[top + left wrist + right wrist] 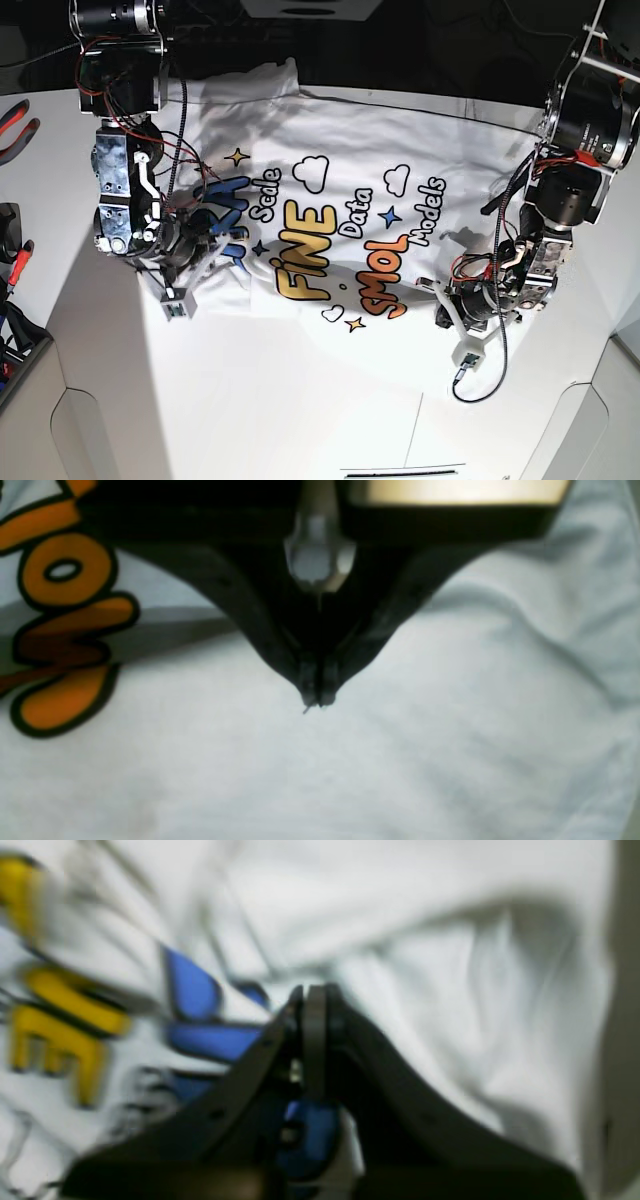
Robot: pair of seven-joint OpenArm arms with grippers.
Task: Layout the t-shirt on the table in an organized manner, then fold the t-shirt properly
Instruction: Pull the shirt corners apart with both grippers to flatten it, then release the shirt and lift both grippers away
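Currently the t-shirt [330, 215] lies print-up, wrinkled, on the table [300, 400]; left gripper [316, 700] and right gripper [312, 995] both pressed together on its fabric.

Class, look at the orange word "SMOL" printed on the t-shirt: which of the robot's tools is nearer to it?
Left. The left tool is beside "SMOL", towards the shirt's edge; the right tool is on the blue lettering across the t-shirt.

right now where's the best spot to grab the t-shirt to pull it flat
Probably the two near corners of the t-shirt, one per side, coming in from the table's front edge. The print faces up, but the cloth is bunched under the right gripper and creased by the left gripper.
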